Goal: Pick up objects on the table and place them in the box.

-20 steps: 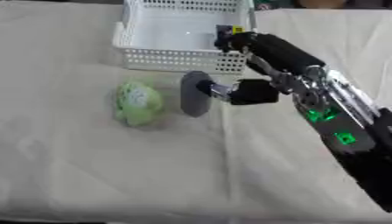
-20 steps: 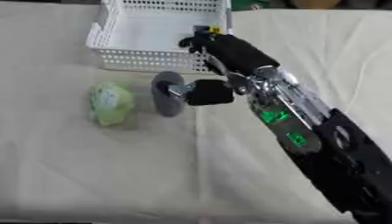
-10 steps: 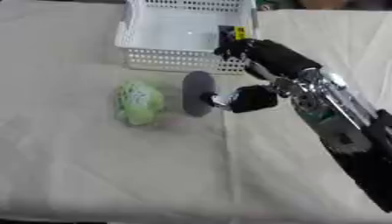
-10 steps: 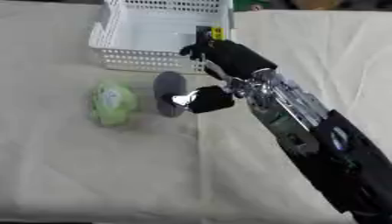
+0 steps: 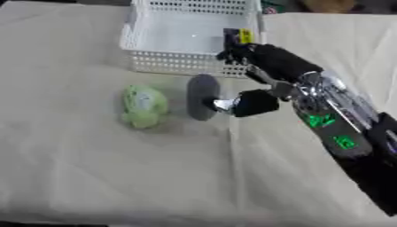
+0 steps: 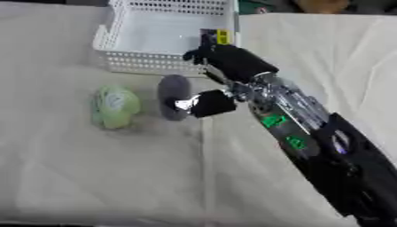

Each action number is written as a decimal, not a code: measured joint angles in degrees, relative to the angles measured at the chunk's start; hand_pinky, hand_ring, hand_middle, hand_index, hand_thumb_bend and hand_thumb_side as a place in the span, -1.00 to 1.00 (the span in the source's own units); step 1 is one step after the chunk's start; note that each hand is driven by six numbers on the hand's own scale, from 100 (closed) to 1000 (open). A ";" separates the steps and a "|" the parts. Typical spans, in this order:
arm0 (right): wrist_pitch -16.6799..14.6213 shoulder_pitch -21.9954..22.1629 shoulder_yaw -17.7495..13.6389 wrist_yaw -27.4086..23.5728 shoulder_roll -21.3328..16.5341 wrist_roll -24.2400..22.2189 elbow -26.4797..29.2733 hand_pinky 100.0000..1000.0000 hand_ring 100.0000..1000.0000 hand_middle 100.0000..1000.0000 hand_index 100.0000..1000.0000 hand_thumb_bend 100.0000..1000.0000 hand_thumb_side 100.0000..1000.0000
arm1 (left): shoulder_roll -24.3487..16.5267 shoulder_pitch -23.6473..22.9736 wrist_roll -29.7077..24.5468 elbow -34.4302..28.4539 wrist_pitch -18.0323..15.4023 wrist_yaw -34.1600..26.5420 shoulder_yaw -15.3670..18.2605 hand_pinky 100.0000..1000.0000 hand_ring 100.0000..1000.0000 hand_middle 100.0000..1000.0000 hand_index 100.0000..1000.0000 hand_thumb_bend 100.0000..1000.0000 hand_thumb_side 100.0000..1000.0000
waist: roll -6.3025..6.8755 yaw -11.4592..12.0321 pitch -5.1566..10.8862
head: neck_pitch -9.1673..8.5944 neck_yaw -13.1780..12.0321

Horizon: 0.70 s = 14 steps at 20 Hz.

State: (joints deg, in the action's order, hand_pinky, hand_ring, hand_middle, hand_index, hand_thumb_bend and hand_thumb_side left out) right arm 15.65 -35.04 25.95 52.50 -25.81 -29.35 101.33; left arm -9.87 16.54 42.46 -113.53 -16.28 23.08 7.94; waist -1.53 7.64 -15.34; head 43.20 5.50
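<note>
A grey oval object (image 5: 201, 96) stands on edge on the cloth in front of the white basket (image 5: 155, 62). To its left lies a pale green, rounded object (image 5: 143, 105). My right hand (image 5: 267, 66) reaches in from the lower right. Its fingers stretch up to the basket's front right corner. Its thumb (image 5: 250, 103) points left, and the silver tip touches or nearly touches the grey object's right face. The fingers are not wrapped round the object, and the hand looks open. My left hand is out of sight.
The basket's inside looks bare apart from a small yellow-and-black item by my fingertips at its corner. A cream cloth (image 5: 116, 177) covers the table, with a seam down the middle. Dark items (image 5: 325, 5) lie beyond the far edge.
My right thumb has dropped a little and settled against the grey object's right side. The grey object and the green object have stayed where they were.
</note>
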 measured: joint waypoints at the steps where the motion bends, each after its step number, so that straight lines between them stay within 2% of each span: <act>1: -0.06 -0.24 0.16 -0.09 0.18 0.15 -0.89 0.82 0.81 0.53 0.84 -0.01 0.55 | 0.11 0.01 0.00 0.00 0.00 -0.06 0.00 0.14 -0.02 0.10 0.26 -1.00 0.54 | 0.00 0.10 0.00 | -0.01 0.01; 8: -1.12 -0.85 0.81 -1.23 1.45 1.34 -6.51 0.82 0.81 0.51 0.84 -0.01 0.56 | 0.24 0.06 -0.03 0.00 0.03 -0.29 -0.02 0.14 -0.02 0.10 0.26 -1.00 0.54 | -0.01 0.43 -0.17 | -0.26 0.14; 14: -1.97 -1.28 0.95 -1.77 1.91 2.19 -9.08 0.82 0.81 0.52 0.84 0.00 0.56 | 0.24 0.09 -0.05 0.00 0.05 -0.33 -0.02 0.14 -0.02 0.10 0.26 -1.00 0.54 | -0.01 0.71 -0.26 | -0.45 0.16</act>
State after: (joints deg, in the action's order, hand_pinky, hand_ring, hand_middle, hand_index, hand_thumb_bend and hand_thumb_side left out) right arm 13.69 -36.32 26.90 50.74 -23.90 -27.15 92.25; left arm -9.63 16.63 42.41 -113.53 -16.24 22.75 7.92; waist -1.54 8.35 -15.60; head 42.75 5.67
